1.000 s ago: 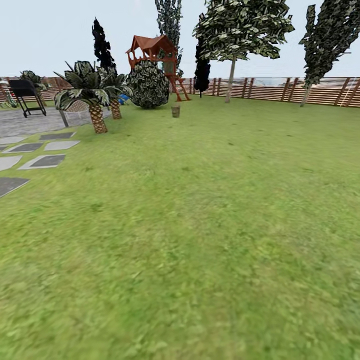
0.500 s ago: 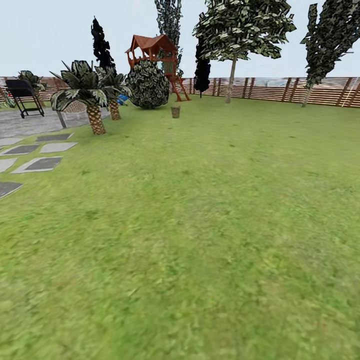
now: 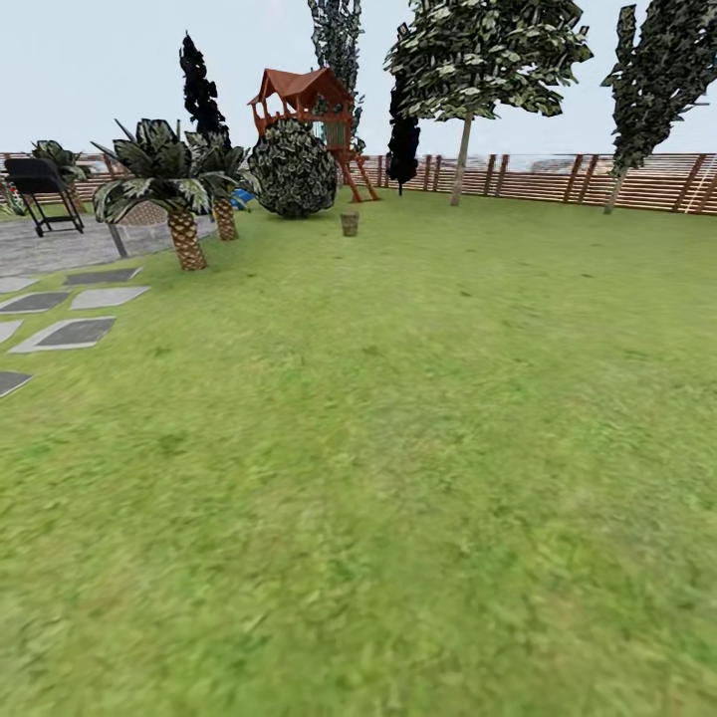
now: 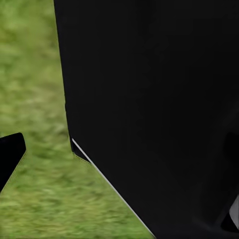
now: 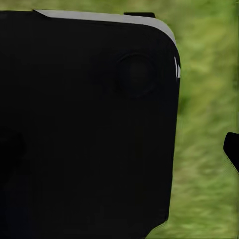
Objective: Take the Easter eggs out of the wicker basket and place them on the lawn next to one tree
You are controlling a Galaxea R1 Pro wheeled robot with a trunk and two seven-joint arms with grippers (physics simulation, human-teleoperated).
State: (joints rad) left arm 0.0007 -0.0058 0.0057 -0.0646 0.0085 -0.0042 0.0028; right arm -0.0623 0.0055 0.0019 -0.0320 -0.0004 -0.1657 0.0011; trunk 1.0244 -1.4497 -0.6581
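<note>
While the head camera looks out across the lawn (image 3: 398, 478), green and a little patchy, a small brown object (image 3: 350, 223) stands far off on the grass, well short of the fence; it's too small to tell whether that's the wicker basket, and no detail inside it can be made out. Behind it, a round dark bush (image 3: 293, 168) sits in front of a red-roofed wooden play tower (image 3: 304, 100). Off to the right of those, a tree (image 3: 461, 149) with a pale slim trunk and a light green crown rises just before the slatted wooden fence (image 3: 558, 177). Another leafy tree (image 3: 652, 80) leans near the fence at far right. On the left, two short palms (image 3: 179, 199) stand at the lawn's edge, beside grey stepping slabs (image 3: 75, 332) set in the grass, and a black barbecue grill (image 3: 42, 189) stands on the paving beyond.

Down at the wrists, it's mostly dark robot body (image 4: 159, 109) over grass. One black fingertip (image 4: 10, 154) pokes in on the left wrist view, another black tip (image 5: 232, 149) on the right wrist view. Whether either gripper is spread or closed, I can't tell.
</note>
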